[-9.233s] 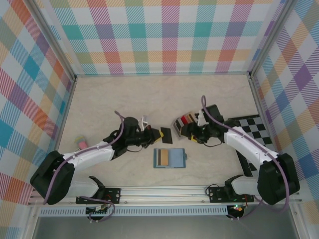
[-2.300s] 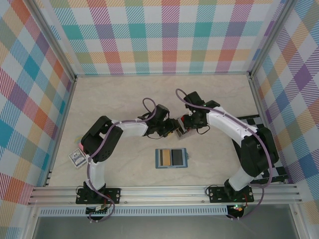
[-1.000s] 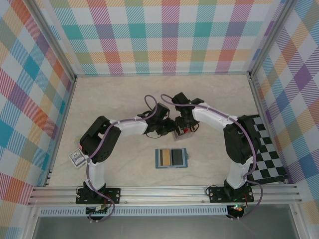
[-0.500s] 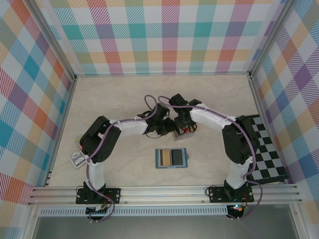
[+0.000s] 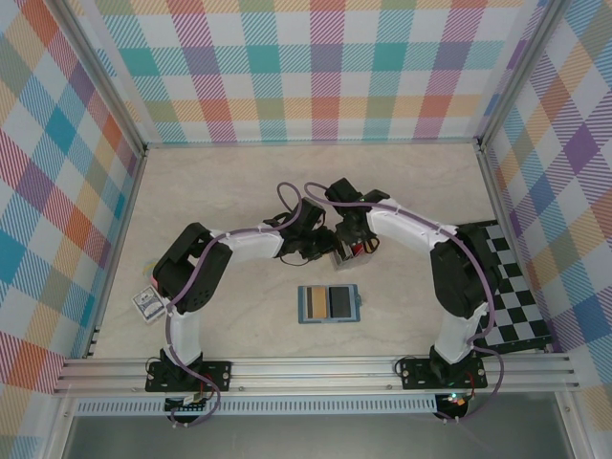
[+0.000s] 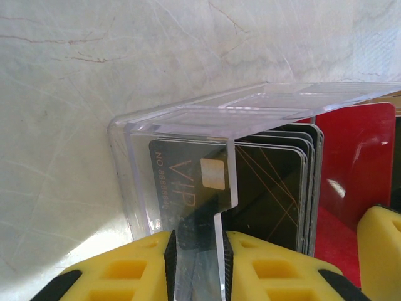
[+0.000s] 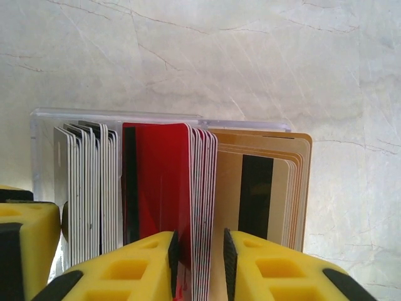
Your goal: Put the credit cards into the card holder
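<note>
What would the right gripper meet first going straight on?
The credit cards upright in the clear rack: the right gripper straddles their edges, so it likely slides along them toward the rack's floor.

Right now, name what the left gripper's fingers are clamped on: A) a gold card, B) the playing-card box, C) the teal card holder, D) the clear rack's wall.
D: the left wrist view shows the left gripper with the thin wall of the clear rack pinched between its yellow fingers; the card holder lies apart, untouched.

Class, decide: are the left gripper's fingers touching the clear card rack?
Touching. In the left wrist view the left gripper pinches a wall of the clear rack between its fingers, with no gap on either side.
</note>
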`<state>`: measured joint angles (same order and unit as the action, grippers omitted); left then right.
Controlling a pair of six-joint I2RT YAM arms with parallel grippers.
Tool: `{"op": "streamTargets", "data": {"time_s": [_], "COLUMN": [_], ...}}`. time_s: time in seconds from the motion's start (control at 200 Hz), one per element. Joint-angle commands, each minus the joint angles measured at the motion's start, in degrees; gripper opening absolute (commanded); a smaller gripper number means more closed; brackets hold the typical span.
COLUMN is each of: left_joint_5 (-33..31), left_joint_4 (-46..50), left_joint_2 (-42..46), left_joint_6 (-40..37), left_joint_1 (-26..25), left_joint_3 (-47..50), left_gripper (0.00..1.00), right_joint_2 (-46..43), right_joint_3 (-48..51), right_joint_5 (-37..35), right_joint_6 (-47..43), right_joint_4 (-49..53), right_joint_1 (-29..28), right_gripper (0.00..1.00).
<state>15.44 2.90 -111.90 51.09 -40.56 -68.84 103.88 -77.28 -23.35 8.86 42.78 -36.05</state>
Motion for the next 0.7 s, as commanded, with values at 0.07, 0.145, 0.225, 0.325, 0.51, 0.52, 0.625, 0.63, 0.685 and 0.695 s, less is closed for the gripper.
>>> {"op": "streamTargets", "data": {"time_s": [0.07, 0.145, 0.225, 0.325, 0.51, 0.52, 0.625, 0.63, 0.685, 0.695], "left_joint_5": [-0.4, -0.3, -0.3, -0.3, -0.3, -0.3, -0.3, -0.3, -0.3, -0.3], "left_joint_4": [5.5, 5.5, 5.5, 5.4, 5.3, 5.3, 5.3, 5.3, 5.3, 5.3], "left_joint_2": [0.7, 0.8, 0.8, 0.8, 0.9, 0.9, 1.0, 1.0, 1.0, 1.1], "left_joint_6": [-1.2, -1.2, -1.2, -1.2, -1.1, -1.1, -1.1, -1.1, -1.2, -1.2], "left_joint_1": [0.7, 0.6, 0.6, 0.6, 0.6, 0.7, 0.7, 0.6, 0.6, 0.6], "left_joint_3": [1.4, 1.5, 1.7, 1.8, 1.9, 1.9, 2.0, 2.0, 2.1, 2.1], "left_gripper": [0.26, 0.26, 0.26, 0.26, 0.26, 0.26, 0.26, 0.26, 0.26, 0.26], "right_joint_2": [-0.1, -0.5, -1.1, -1.5, -2.9, -3.0, -4.0, -4.0, -4.6, -4.8], "right_joint_3": [-1.2, -1.0, -1.0, -1.1, -0.9, -0.9, -0.9, -0.9, -0.6, -0.6], "right_joint_5": [-2.0, -1.6, -1.6, -1.6, -0.3, -0.2, 1.8, 1.9, 3.1, 3.2], "right_joint_6": [-0.5, -0.3, -0.3, -0.2, 0.7, 0.8, 1.5, 1.5, 1.7, 1.8], "right_joint_4": [2.1, 2.1, 2.1, 2.4, 2.7, 2.6, 3.1, 3.0, 2.8, 2.8], "right_joint_1": [0.5, 0.5, 0.5, 0.5, 0.5, 0.5, 0.6, 0.6, 0.7, 0.7], "right_gripper": [0.18, 0.16, 0.14, 0.10, 0.03, 0.03, 0.00, 0.00, 0.00, 0.00]}}
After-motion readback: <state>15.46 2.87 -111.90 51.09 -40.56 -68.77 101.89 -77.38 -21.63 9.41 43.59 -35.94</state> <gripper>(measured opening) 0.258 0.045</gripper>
